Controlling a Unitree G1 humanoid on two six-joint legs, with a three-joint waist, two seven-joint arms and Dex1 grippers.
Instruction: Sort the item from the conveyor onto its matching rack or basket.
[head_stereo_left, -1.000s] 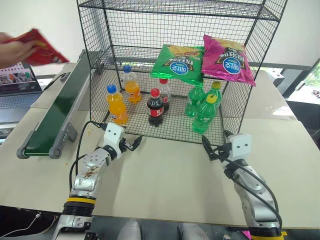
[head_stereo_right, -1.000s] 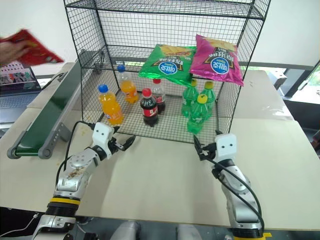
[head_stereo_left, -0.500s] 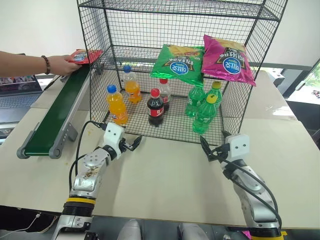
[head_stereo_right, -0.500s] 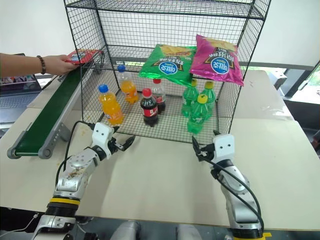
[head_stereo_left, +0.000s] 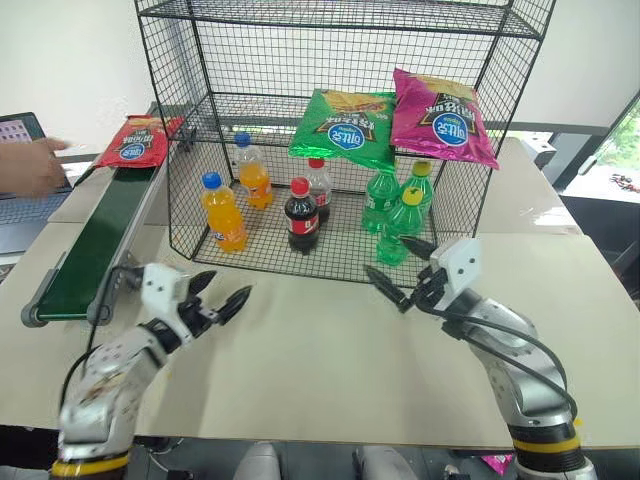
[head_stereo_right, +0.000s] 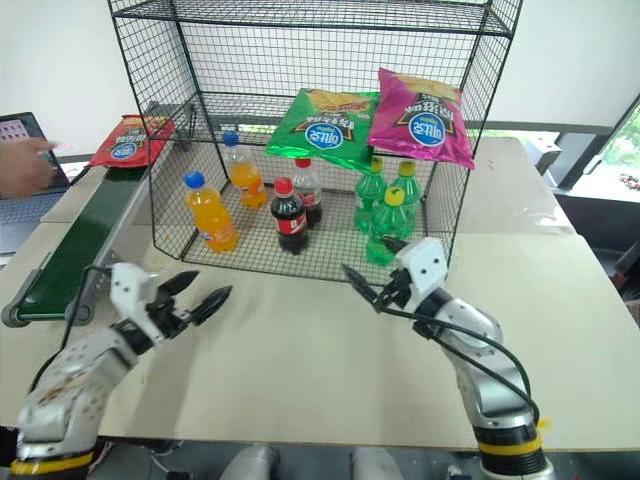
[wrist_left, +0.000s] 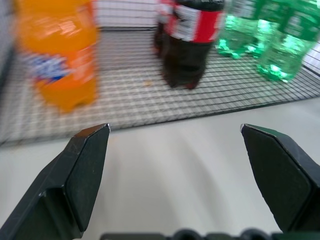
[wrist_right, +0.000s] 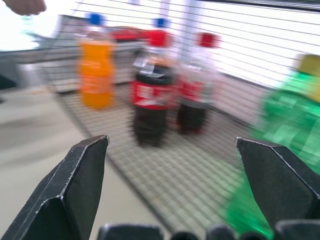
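The red chip bag (head_stereo_left: 137, 141), just released by a person's hand (head_stereo_left: 30, 166), lies at the conveyor (head_stereo_left: 92, 240)'s far end; left gripper (head_stereo_left: 220, 296) and right gripper (head_stereo_left: 402, 272) are moving, wide open, empty, ready for sorting onto the rack (head_stereo_left: 340, 110).

A shiny red chip bag (head_stereo_left: 137, 142) with a round blue-and-white logo lies flat at the far end of the long dark green conveyor (head_stereo_left: 95, 247), just beside the tall black wire-mesh rack (head_stereo_left: 340, 95), which stands upright with several tiers on the desk (head_stereo_left: 330, 360).

The chip bag (head_stereo_left: 138, 141) lies on the conveyor's (head_stereo_left: 95, 245) far end, left of the rack (head_stereo_left: 340, 130) holding bottles (head_stereo_left: 301, 214).
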